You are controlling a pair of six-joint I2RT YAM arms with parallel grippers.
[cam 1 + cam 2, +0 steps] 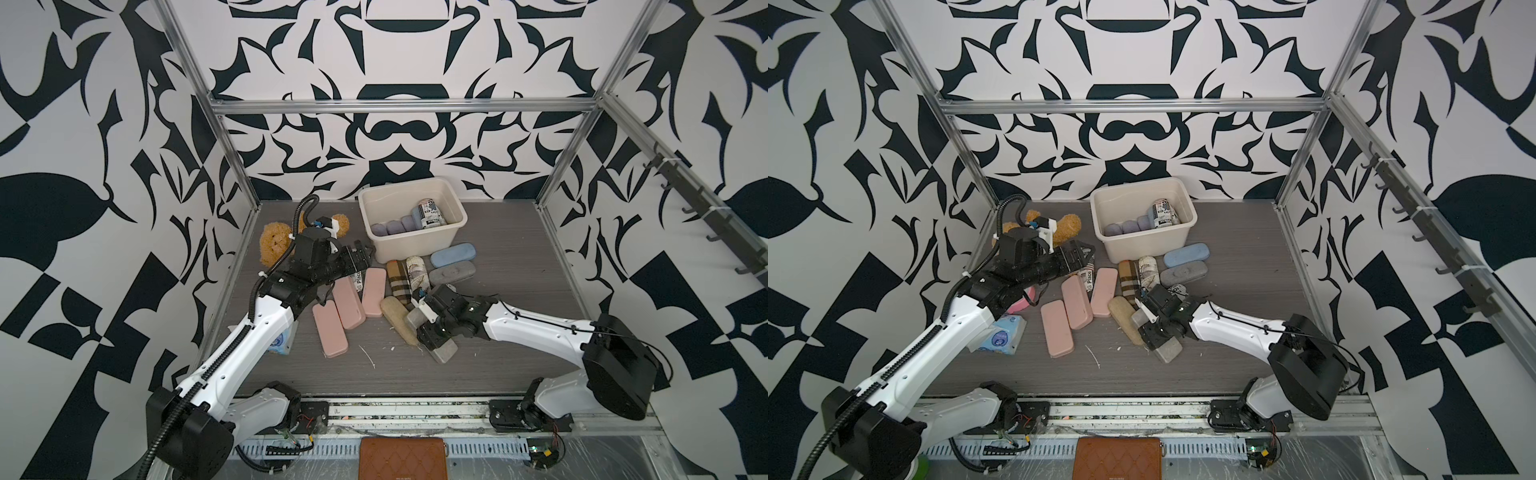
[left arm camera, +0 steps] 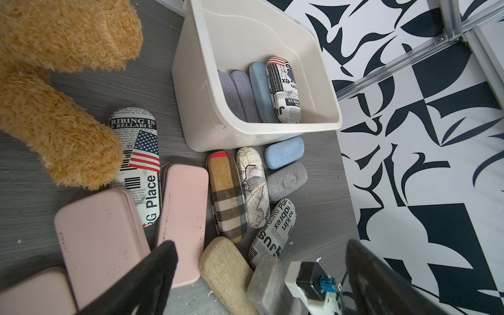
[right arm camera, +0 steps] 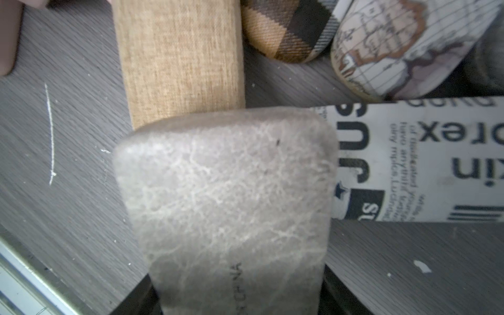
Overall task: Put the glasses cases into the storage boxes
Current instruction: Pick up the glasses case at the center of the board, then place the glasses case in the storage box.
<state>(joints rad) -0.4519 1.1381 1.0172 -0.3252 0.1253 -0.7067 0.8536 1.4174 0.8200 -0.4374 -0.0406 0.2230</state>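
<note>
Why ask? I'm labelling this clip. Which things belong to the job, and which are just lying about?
Job: white tub; cases inside it; pink cases; plaid case; map case; newspaper cases; blue case; grey cases; tan case.
Lying about: teddy bear; tissue packet; brown wallet.

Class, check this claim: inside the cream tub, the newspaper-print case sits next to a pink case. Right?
No. In the tub, the newspaper-print case sits next to a light blue case, not a pink one; the left wrist view shows it.
</note>
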